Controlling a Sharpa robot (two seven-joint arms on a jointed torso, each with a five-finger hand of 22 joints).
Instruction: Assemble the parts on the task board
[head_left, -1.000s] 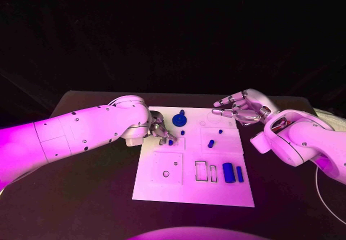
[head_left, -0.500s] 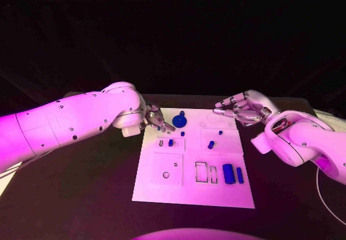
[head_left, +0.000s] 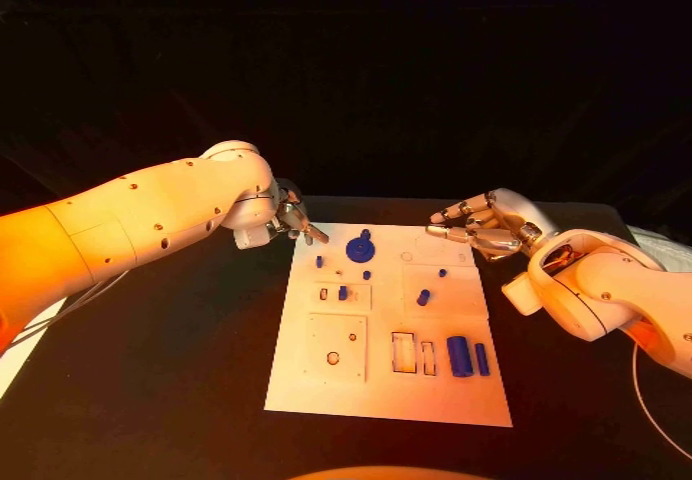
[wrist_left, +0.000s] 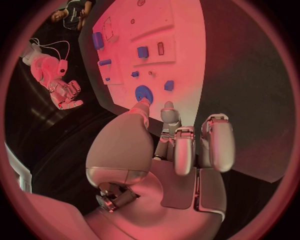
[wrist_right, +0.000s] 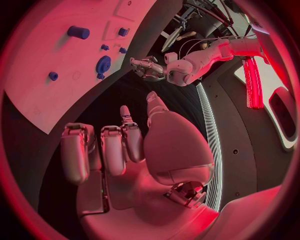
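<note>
Head view: the task board (head_left: 378, 390) lies mid-table with blue parts scattered on it: a gear (head_left: 361, 250) near the 12 o'clock edge, a small peg (head_left: 342, 292) at centre-left, and a cylinder (head_left: 457, 356) toward 4 o'clock. The left hand (head_left: 294, 224) hovers off the board's 11 o'clock corner, fingers curled, and I see nothing held. The right hand (head_left: 476, 226) hangs off the 1 o'clock corner, fingers loosely apart and empty.

Left wrist view: the fingers (wrist_left: 215, 140) bend inward over the palm, with the gear (wrist_left: 144, 93) just beyond them. A reach from here could brush the gear or nearby small pieces and knock them out of their seats.

Right wrist view: the fingers (wrist_right: 112, 145) are curled over bare table beside the board's edge (wrist_right: 44, 107). A low approach could catch that edge and shift the whole board.
</note>
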